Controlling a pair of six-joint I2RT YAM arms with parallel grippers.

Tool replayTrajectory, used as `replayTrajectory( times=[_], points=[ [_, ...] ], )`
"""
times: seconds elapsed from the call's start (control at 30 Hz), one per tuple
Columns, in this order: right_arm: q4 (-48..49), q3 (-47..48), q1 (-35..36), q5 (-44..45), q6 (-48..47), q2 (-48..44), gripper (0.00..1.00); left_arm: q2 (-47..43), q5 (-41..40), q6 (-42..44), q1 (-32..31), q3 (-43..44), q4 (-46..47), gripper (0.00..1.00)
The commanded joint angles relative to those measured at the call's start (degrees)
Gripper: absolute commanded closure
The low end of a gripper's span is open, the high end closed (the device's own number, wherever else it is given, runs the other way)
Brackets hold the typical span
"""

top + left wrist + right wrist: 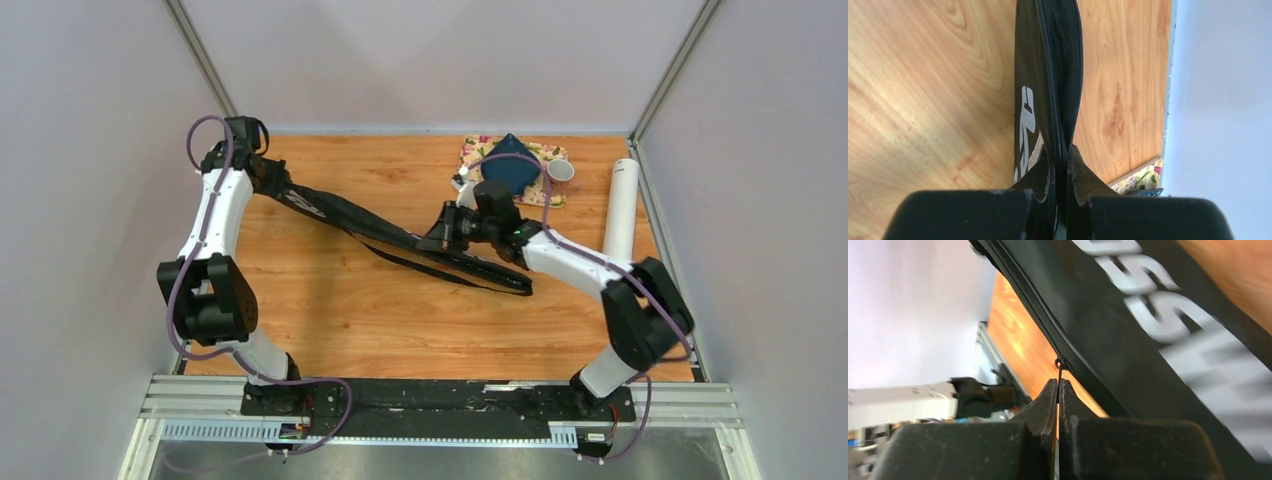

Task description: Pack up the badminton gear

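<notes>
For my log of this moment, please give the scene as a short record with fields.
left gripper: shut on end of racket cover
right gripper: shut on zipper pull
racket cover: spans diagonally between both grippers
white tube: lying along right edge of table
tray, cup: far side of table

I see white lettering on the long black fabric racket cover; my wooden surface shows orange-brown grain.

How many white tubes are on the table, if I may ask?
1: the white tube lies along the table's right edge, beside the cup; the right arm may hide another.
</notes>
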Motion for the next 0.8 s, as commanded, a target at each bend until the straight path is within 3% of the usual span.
replayTrajectory(
  times=[0.0,0.4,0.6,0.77],
  points=[
    [-14.51,-6.48,-3.15,6.9,-11.53,-13.72,1.0,5.13,-2.85,3.4,3.79,5.91,-0.83,1.0],
    [-22.44,-30.56,-21.59,16.67,-10.76,-32.1,1.0,12.95,-5.75,8.06,8.55,14.08,-1.79,1.0],
    [-22.8,-30.58,-27.15,21.51,-10.31,-28.08,1.0,15.42,-5.84,8.32,8.55,16.46,-3.9,1.0],
    [-19.71,-26.72,-27.15,27.03,-10.05,-21.41,1.0,15.24,-6.89,9.64,8.63,16.37,-3.81,1.0]
  ],
)
